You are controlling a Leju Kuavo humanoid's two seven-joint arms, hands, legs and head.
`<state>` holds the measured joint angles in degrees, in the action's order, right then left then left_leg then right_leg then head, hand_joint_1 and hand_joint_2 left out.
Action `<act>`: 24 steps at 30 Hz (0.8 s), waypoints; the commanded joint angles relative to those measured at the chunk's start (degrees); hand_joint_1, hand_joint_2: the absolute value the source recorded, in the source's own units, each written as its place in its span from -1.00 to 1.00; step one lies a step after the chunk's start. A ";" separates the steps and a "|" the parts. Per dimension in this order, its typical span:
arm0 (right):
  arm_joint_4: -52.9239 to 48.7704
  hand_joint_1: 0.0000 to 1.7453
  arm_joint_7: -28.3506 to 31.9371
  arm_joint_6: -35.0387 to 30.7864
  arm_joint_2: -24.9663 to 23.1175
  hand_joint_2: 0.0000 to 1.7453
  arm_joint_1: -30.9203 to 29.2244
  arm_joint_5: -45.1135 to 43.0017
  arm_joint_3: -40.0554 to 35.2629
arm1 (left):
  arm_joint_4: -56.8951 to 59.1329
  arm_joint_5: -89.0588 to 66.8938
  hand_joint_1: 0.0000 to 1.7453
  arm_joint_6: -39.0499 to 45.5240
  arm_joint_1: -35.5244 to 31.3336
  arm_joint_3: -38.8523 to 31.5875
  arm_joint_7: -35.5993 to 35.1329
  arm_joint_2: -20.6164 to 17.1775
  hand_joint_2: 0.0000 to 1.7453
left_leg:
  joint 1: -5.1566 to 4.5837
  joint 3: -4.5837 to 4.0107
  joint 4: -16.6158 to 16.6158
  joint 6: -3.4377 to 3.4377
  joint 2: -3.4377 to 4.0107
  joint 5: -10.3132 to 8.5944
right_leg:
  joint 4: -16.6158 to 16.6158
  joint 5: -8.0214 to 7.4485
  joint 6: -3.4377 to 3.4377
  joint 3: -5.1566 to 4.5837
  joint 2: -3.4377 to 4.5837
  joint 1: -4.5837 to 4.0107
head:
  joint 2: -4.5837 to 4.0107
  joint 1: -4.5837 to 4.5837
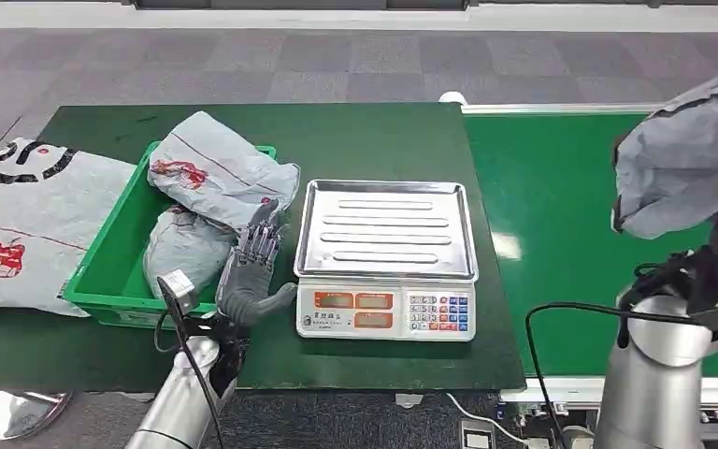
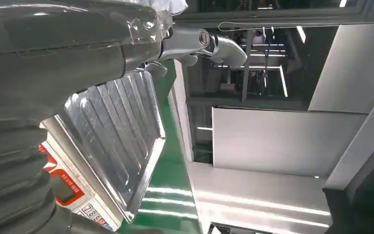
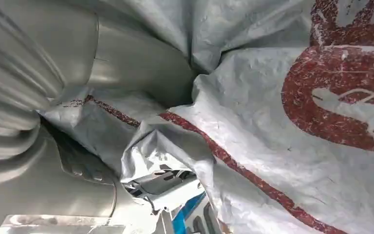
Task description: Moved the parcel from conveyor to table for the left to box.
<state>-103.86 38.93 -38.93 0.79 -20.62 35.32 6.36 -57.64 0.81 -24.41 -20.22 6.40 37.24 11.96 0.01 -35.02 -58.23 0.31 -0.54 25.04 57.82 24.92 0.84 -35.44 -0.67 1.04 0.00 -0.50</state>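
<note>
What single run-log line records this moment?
right hand: holds grey parcel above conveyor | left hand: open, between green bin and scale | scale tray: bare

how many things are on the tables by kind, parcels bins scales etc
grey plastic mailer parcels: 4, two in the green plastic bin, one flat on the table left of it, one held up by the right hand over the conveyor
green plastic bin: 1
steel-tray weighing scale: 1
total: 6

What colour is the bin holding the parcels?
Green bin, clearest in the head view.
</note>
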 commanded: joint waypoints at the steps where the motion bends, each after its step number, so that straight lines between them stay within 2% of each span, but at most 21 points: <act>1: 17.74 1.00 -14.31 14.42 13.95 1.00 -5.05 6.45 -13.70 | 3.29 -0.43 -1.00 -1.22 -1.47 4.03 2.76 -2.40 1.00 | 0.09 0.26 0.15 0.04 0.14 0.04 | -0.24 -0.03 -0.09 0.27 0.15 -0.10 | 0.00 0.00; 2: 34.44 1.00 -29.28 36.02 15.40 1.00 -8.87 9.25 -31.66 | 3.10 -0.09 -1.00 -0.98 -1.31 4.46 2.76 -2.57 1.00 | 0.10 0.27 0.15 0.03 0.13 0.04 | -0.25 -0.04 -0.09 0.29 0.14 -0.11 | 0.00 0.00; 3: 49.84 1.00 -25.20 55.41 12.81 1.00 -13.83 8.16 -38.46 | 2.97 0.02 -1.00 -0.90 -1.19 4.61 2.76 -2.63 1.00 | 0.18 0.58 0.46 0.05 0.26 0.02 | -0.64 -0.14 -0.15 0.61 0.27 -0.20 | 0.00 0.00; 5: 59.16 1.00 -23.61 52.03 11.07 1.00 -16.71 9.89 -41.99 | 3.26 0.11 -1.00 -0.71 -1.25 4.72 2.76 -2.67 1.00 | 0.08 0.65 0.25 0.01 1.45 0.16 | -0.36 -0.38 -0.04 0.33 1.46 -0.08 | 0.00 0.02; 6: 60.01 1.00 -23.89 52.66 11.85 1.00 -17.33 10.98 -43.29 | 3.28 0.07 -1.00 -0.66 -1.25 4.75 2.76 -2.73 1.00 | 0.10 0.66 0.35 0.02 1.62 0.13 | -0.48 -0.50 -0.07 0.34 1.63 -0.11 | 0.00 -0.04; 7: 60.31 1.00 -23.84 54.26 12.41 1.00 -18.08 11.42 -44.20 | 3.54 0.09 -1.00 -0.69 -1.42 4.76 2.76 -2.73 1.00 | 0.07 0.09 0.43 0.12 1.61 0.23 | -0.40 -0.52 -0.10 0.39 1.65 -0.08 | 0.00 0.04; 8: 60.26 1.00 -23.50 56.98 12.81 1.00 -19.31 11.47 -45.54 | 4.21 0.15 -1.00 -0.52 -1.99 4.68 2.76 -2.63 1.00 | 0.15 -0.18 0.24 0.08 0.80 0.19 | -0.25 -0.31 -0.05 0.44 0.82 -0.15 | 0.00 0.07; 10: 59.96 1.00 -23.47 58.03 12.85 1.00 -19.99 11.09 -45.95 | 4.63 0.17 -1.00 -0.41 -2.34 4.69 2.76 -2.59 1.00 | 0.22 -0.03 0.23 0.13 0.59 0.07 | -0.30 -0.18 -0.21 0.41 0.57 -0.21 | 0.00 0.13; 11: 59.53 1.00 -24.04 59.45 12.81 1.00 -20.88 10.77 -46.62 | 5.15 0.27 -1.00 -0.26 -2.72 4.58 2.76 -2.65 1.00 | 0.16 0.65 0.37 0.16 0.36 0.01 | -0.40 -0.12 -0.19 0.51 0.32 -0.16 | 0.00 0.02; 12: 59.37 1.00 -24.10 59.53 12.89 1.00 -20.82 10.65 -46.75 | 5.09 0.31 -1.00 -0.27 -2.65 4.53 2.76 -2.70 1.00 | 0.16 0.25 0.04 0.02 0.13 -0.14 | -0.21 -0.18 -0.11 0.23 0.17 -0.21 | 0.00 0.07; 14: 59.04 1.00 -24.15 59.49 13.11 1.00 -20.53 10.46 -47.01 | 4.81 0.34 -1.00 -0.32 -2.41 4.49 2.76 -2.78 1.00 | 0.16 -0.22 0.05 0.09 -0.89 -0.54 | -0.18 -0.19 0.03 0.08 -0.76 -0.17 | 0.00 0.09; 20: 57.65 1.00 -24.41 58.14 13.60 1.00 -19.79 9.06 -48.02 | 3.70 0.42 -1.00 -0.47 -1.48 4.30 2.76 -3.21 1.00 | 0.17 -0.09 0.12 0.16 -0.28 -0.29 | -0.21 -0.22 0.01 0.08 -0.08 -0.16 | 0.00 0.09; 24: 58.29 1.00 -24.24 58.29 13.27 1.00 -20.26 8.51 -49.04 | 4.14 0.36 -1.00 -0.30 -1.99 4.31 2.76 -3.11 1.00 | 0.16 -0.17 0.10 0.16 -0.35 -0.34 | -0.21 -0.24 0.00 0.00 -0.14 -0.13 | 0.00 0.07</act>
<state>-51.74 14.73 19.28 13.14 -37.32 44.54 -35.39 -56.52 1.31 -24.81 -20.43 8.66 37.24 10.75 0.13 -35.38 -58.19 0.46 -1.00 24.67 57.70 24.68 0.90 -35.62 -0.91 0.95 0.00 -0.44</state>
